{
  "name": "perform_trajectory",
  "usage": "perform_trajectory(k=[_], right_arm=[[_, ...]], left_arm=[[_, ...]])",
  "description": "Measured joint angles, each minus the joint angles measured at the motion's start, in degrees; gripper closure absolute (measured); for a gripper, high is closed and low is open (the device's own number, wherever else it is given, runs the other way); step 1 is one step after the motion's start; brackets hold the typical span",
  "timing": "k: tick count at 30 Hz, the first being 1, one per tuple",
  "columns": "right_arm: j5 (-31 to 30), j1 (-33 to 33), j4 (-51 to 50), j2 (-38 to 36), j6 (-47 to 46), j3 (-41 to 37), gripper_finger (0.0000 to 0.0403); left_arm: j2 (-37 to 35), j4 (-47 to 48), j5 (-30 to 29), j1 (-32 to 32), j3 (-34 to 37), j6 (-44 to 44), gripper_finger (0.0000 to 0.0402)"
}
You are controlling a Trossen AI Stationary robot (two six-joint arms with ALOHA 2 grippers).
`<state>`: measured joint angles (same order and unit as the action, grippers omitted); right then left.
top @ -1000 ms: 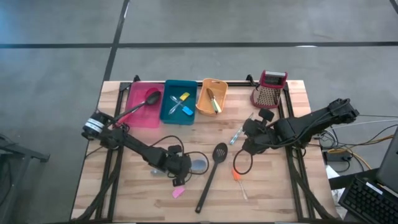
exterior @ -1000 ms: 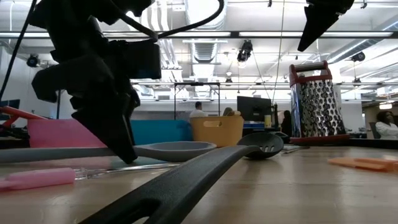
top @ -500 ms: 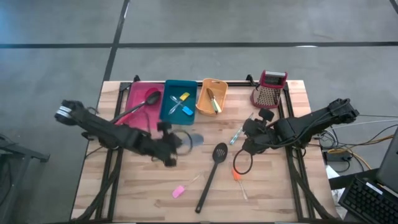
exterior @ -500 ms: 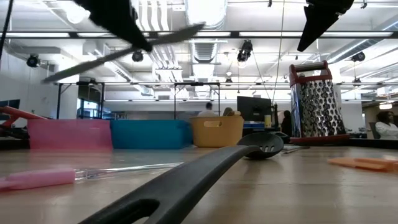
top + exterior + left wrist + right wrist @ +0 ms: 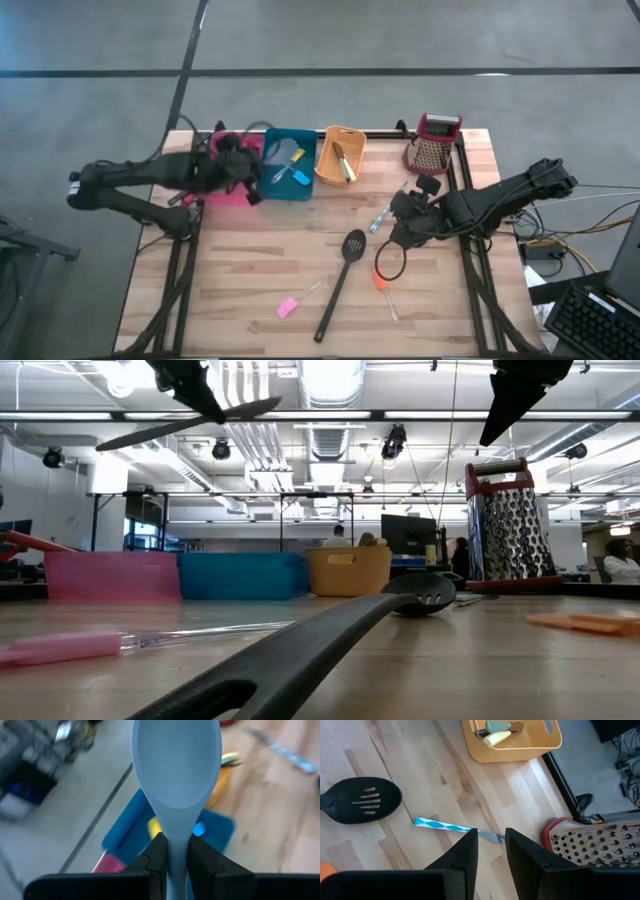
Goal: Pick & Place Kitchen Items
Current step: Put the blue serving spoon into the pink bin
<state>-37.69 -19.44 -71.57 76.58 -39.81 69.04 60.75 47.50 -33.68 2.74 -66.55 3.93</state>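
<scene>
My left gripper [image 5: 252, 172] hangs high over the pink bin [image 5: 228, 190] and the teal bin [image 5: 290, 185], shut on a grey-blue spoon [image 5: 176, 765]. My right gripper [image 5: 490, 847] hovers above the table with its fingers apart and nothing between them. A small tool with a blue-and-white handle [image 5: 440, 826] lies flat on the wood below it. A black slotted spoon [image 5: 340, 280], a pink-handled tool [image 5: 290, 307] and an orange tool [image 5: 383, 283] also lie flat on the table. Yellow and blue tools [image 5: 297, 165] rest inside the teal bin. My left gripper pinches the spoon's handle just behind the bowl [image 5: 176, 842] between its two fingers. The bowl sticks out ahead of the fingertips. The spoon is lifted clear of everything and slants slightly in the low view, where its bowl end [image 5: 250, 408] is the higher one.
An orange bin [image 5: 340, 155] holding small tools stands to the right of the teal one. A red-topped metal grater [image 5: 433, 145] stands at the far right corner. A black cable loop [image 5: 390, 262] lies by my right arm. The near half of the wooden table [image 5: 230, 280] holds only the loose utensils.
My left gripper has risen from the table's near left with the grey-blue spoon and swung toward the far edge, over the pink and teal bins. The spoon, flat on the wood before, now hangs clear, high above the table.
</scene>
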Motion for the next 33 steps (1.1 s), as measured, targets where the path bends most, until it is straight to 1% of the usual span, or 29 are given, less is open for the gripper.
perform_trajectory(k=[4,9,13,17,19,25,27,33], right_arm=[[0.0,0.0,0.0,0.0,0.0,-0.1,0.032],[0.0,0.0,0.2,0.0,0.0,-0.5,0.0341],[0.0,0.0,0.2,0.0,0.0,-1.2,0.0356],[0.0,0.0,0.2,0.0,0.0,-2.5,0.0366],[0.0,0.0,0.2,0.0,0.0,-3.1,0.037],[0.0,-0.1,0.9,-0.1,0.4,-3.7,0.0389],[0.0,0.0,2.6,-0.5,1.5,-3.7,0.0393],[0.0,0.0,7.6,-2.5,5.8,-3.7,0.0394]], left_arm=[[1.3,7.0,4.0,7.3,-4.8,1.1,0.0354],[3.9,13.0,7.9,16.1,-8.5,1.1,0.0354],[5.9,17.7,12.7,23.8,-9.0,1.2,0.0354],[7.9,22.2,13.7,29.7,-8.2,2.5,0.0354],[8.9,23.0,13.7,31.7,-7.6,2.9,0.0354],[11.5,22.4,15.9,34.5,-4.3,2.5,0.0354],[12.5,22.4,17.2,35.2,-3.3,1.9,0.0354],[14.6,19.9,17.6,38.1,0.1,0.1,0.0354]])
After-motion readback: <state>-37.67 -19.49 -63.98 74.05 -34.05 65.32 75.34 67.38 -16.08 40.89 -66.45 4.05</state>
